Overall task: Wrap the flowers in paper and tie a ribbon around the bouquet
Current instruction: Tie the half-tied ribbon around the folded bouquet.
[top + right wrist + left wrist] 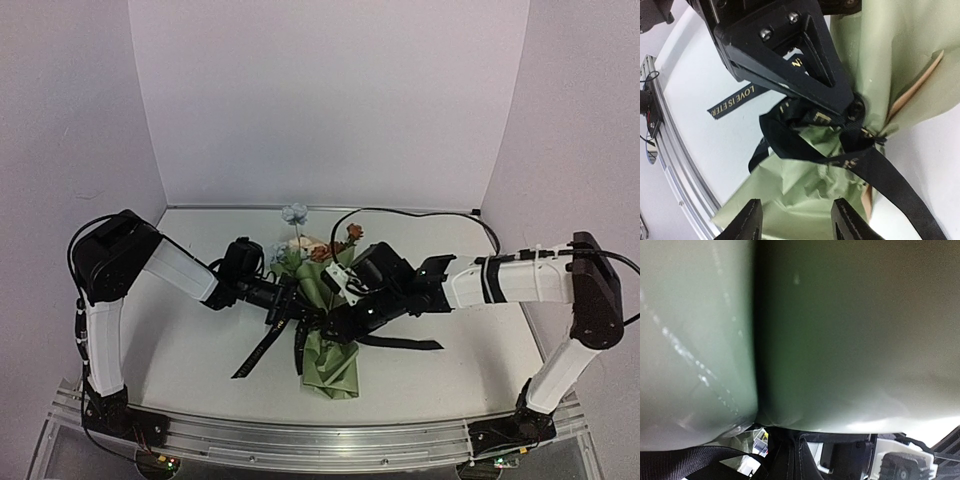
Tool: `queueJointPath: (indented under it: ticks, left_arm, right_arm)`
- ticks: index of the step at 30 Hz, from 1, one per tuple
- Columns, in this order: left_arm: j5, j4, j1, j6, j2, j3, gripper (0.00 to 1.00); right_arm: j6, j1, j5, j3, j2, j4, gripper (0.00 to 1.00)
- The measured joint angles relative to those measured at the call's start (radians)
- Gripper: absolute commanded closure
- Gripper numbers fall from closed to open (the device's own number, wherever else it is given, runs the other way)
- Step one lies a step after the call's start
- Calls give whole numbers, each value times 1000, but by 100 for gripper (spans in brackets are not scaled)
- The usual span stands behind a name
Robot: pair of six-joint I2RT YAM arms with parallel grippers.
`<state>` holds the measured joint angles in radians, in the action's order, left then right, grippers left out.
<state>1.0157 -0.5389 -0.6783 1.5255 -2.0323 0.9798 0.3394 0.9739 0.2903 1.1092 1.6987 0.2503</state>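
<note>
Bouquet, place: the bouquet (337, 358) is laid flat on the table (190, 350), at the centre, between the two arms.
Bouquet, long axis: it runs near to far, only slightly slanted. The narrow, crumpled end is pointed at the near edge and the wide end at the back wall.
Right gripper: the right gripper (797, 202) is spread over the lower paper, just beside the knot, and nothing is pinched. It is judged to be placed there ready to take a ribbon tail.
Ribbon: the ribbon (880, 175) is wound round the bouquet's waist and crossed in a knot. Loose tails are spread on the table to the left and right.
Left gripper: the left gripper (852, 107) is pressed together on the ribbon at the knot; whether paper is caught too cannot be told. The grip is judged to be there so that the cone does not spring open.
Paper: the paper (880, 45) is wrapped olive face outward, and the tan reverse is shown at one overlap.
Flowers: the flowers (320, 250) are seen projecting from the far, wide end.
</note>
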Motion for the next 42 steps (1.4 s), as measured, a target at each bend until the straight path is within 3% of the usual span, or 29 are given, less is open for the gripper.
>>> queueJointPath:
  ticks: [5, 11, 19, 31, 42]
  left_arm:
    - [-1, 60, -7, -63, 0, 13, 100]
    - [-39, 97, -19, -119, -2, 28, 100]
    - [-185, 228, -56, -255, -12, 76, 100]
    - [-428, 304, -118, -567, -41, 113, 95]
    - [-565, 417, -127, -746, 66, 90, 96]
  right_arm:
    - [-22, -21, 32, 4, -54, 112, 45]
    - [2, -26, 34, 157, -45, 263, 46]
    - [25, 3, -16, 400, 110, 427, 44]
    - [42, 45, -41, 424, 182, 555, 45]
    - [60, 54, -106, 379, 148, 571, 49]
